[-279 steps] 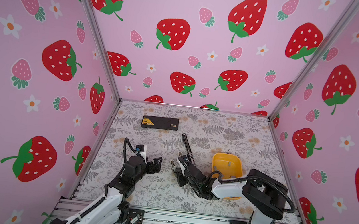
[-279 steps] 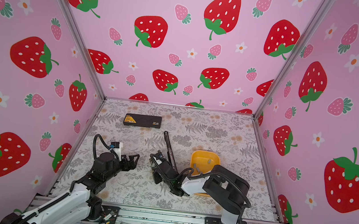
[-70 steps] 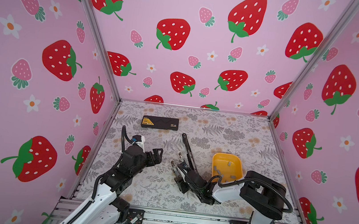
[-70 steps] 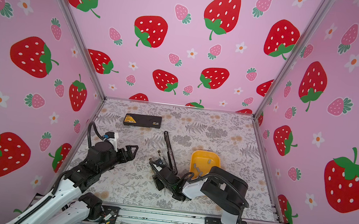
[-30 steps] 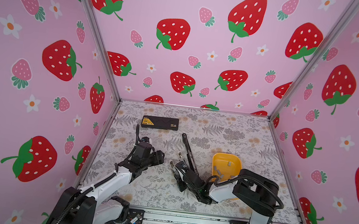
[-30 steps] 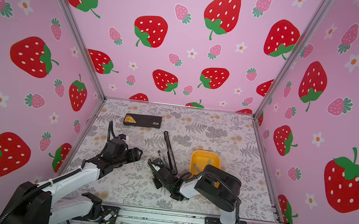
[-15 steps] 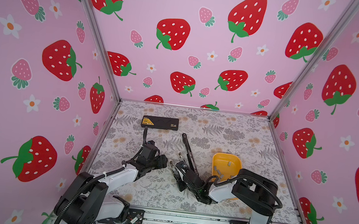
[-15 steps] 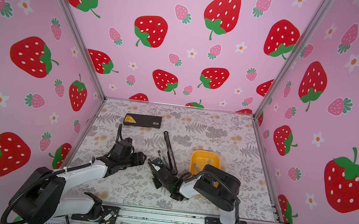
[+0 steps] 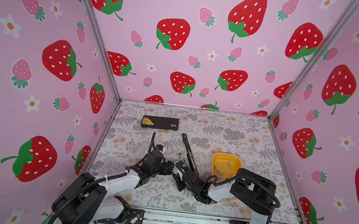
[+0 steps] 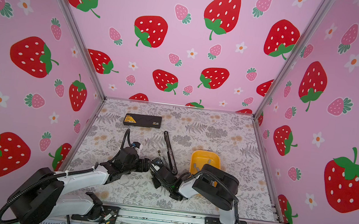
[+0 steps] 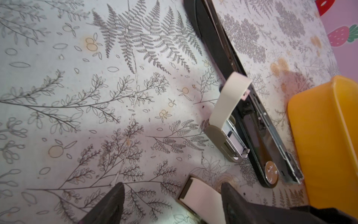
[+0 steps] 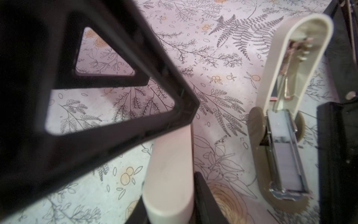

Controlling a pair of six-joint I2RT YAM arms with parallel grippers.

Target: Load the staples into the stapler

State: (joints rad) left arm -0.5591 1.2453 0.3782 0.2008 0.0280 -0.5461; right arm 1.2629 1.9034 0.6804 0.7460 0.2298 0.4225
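Staples [image 9: 215, 167] in tray [image 9: 236, 165] — floral tabletop [image 9: 230, 128], strawberry walls [image 9: 209, 9]

We find both top views bright, evenly lit, stretched toward 3 and 9 o'clock. In the right wrist view a black triangular frame [image 12: 116, 135] looms blurred; tablecloth [image 11: 77, 116] shadows are soft

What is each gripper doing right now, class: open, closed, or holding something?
Left gripper: open, holding nothing.
Right gripper: closed on the small white stapler.
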